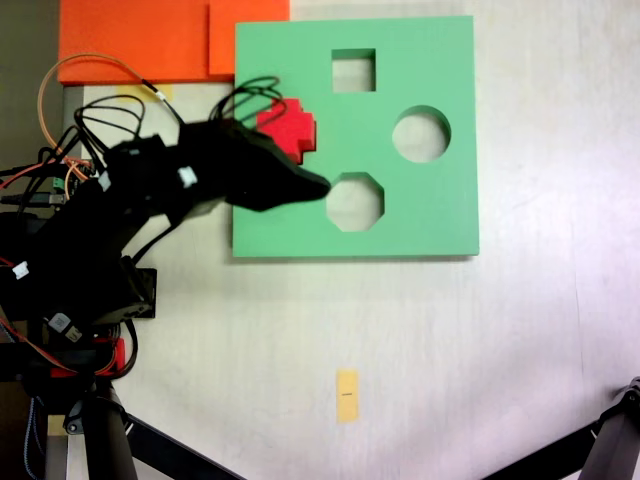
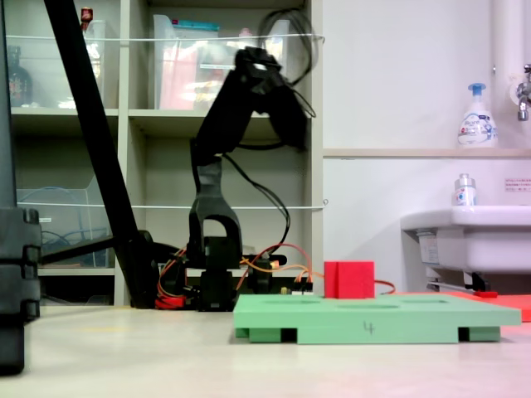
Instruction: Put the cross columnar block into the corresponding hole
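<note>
The red cross columnar block [image 1: 292, 128] stands upright on the left part of the green foam board [image 1: 440, 215], its lower left edge covered by my arm. From the side, the block [image 2: 348, 279] rises above the board [image 2: 373, 319]. The corresponding hole is hidden, with the block and arm over that part of the board. My gripper [image 1: 312, 184] is black and holds nothing. It hangs high above the board [image 2: 292, 133], apart from the block. Its jaws overlap, so their state is unclear.
The board shows a square cutout [image 1: 353, 70], a round one [image 1: 420, 135] and an octagonal one [image 1: 355, 201]. Orange foam sheets [image 1: 140, 40] lie at the back left. A yellow tape mark [image 1: 347, 395] is on the table, near tripod legs [image 1: 150, 440]. The arm base [image 2: 217, 274] stands before shelves.
</note>
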You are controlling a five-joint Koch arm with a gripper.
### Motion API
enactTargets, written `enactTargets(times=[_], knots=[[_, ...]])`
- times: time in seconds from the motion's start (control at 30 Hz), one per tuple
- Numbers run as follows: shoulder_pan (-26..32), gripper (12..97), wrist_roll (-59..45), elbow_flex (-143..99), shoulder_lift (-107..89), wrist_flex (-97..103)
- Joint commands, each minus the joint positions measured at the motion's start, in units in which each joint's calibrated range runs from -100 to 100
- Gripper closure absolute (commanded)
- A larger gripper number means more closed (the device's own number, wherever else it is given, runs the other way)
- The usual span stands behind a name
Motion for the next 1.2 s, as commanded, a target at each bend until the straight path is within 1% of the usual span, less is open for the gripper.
enactTargets(times=[0.0, 0.03, 0.13, 0.2, 0.27, 0.33, 0.37, 0.4, 0.53, 0.8, 1.0, 1.17], knots=[[-3.8, 45.4, -6.2, 2.7, -4.1, 12.4], [-4.9, 47.5, -7.8, 2.7, -4.3, 14.9], [-9.8, 47.5, -12.1, 0.6, -3.9, 19.9], [-10.9, 47.9, -13.6, -6.4, -5.0, 26.6], [-12.1, 49.8, -16.8, -23.0, -14.7, 40.0], [-14.8, 50.7, -18.7, -46.2, -24.6, 63.8], [-15.0, 50.9, -19.3, -57.1, -28.5, 75.3], [-15.1, 50.9, -19.9, -63.6, -31.3, 80.2], [-14.9, 52.3, -21.2, -80.4, -39.1, 81.1], [-14.1, 53.5, -23.0, -114.4, -39.1, 91.4], [-13.7, 55.6, -23.0, -126.8, -39.1, 91.5], [-13.6, 56.8, -23.3, -130.5, -39.1, 91.4]])
